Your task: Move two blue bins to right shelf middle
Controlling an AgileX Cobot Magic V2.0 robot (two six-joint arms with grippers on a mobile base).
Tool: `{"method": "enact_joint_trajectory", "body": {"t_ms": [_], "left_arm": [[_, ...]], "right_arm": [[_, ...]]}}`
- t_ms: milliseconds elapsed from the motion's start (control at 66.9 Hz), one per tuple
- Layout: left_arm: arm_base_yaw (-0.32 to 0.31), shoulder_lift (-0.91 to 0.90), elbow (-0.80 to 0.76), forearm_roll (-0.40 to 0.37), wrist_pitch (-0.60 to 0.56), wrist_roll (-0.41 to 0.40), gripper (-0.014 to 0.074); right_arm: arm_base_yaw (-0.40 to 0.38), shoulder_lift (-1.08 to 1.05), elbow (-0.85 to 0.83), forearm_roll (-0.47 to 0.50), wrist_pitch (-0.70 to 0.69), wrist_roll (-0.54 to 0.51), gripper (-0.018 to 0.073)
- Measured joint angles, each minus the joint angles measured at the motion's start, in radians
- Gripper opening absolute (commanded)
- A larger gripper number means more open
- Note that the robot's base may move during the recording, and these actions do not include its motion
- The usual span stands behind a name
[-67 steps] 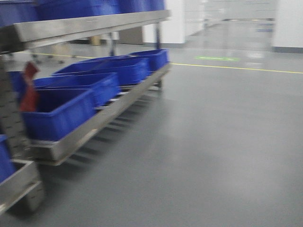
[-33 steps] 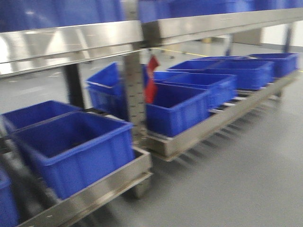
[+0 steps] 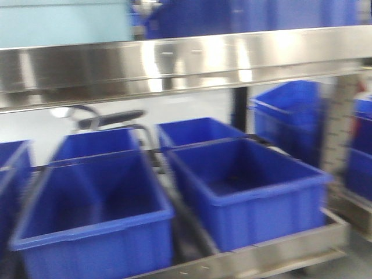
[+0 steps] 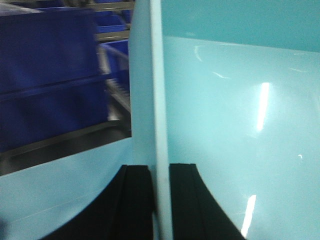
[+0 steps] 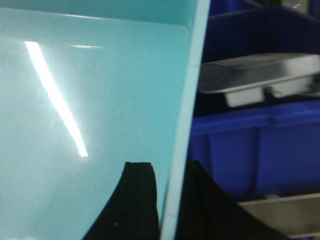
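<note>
Steel shelf point(image 3: 174, 58), blue bins point(image 3: 244, 180); left claw point(image 4: 160, 172), right claw point(image 5: 170, 170) each tight on teal wall point(image 4: 240, 125).

Left claw point(image 4: 159, 172) at bottom centre, clamped on thin upright wall of pale turquoise bin point(image 4: 240, 125). Two black fingers point(image 4: 135, 200) sit either side of wall, pressed against it. Glossy bin surface fills right half, streaked with light glare; more turquoise surface lower left. Dark blue bins point(image 4: 50, 75) upper left, blurred, stacked above metal shelf rail point(image 4: 65, 142). Further shelf detail behind, too blurred to tell.
</note>
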Motion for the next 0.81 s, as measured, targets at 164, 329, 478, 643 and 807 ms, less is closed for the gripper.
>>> {"method": "enact_joint_trajectory", "body": {"t_ms": [164,329,478,643,807], "left_arm": [[0.0,0.0,0.0,0.001,0.0,0.0,-0.0111],[0.0,0.0,0.0,0.003,0.0,0.0,-0.0111],[0.0,0.0,0.0,0.003,0.0,0.0,-0.0111],[0.0,0.0,0.0,0.003,0.0,0.0,-0.0111],[0.0,0.0,0.0,0.003,0.0,0.0,-0.0111]], "right_arm": [[0.0,0.0,0.0,0.002,0.0,0.0,-0.0167],[0.0,0.0,0.0,0.002,0.0,0.0,-0.0167],[0.0,0.0,0.0,0.002,0.0,0.0,-0.0167],[0.0,0.0,0.0,0.002,0.0,0.0,-0.0167],[0.0,0.0,0.0,0.002,0.0,0.0,-0.0167]]}}
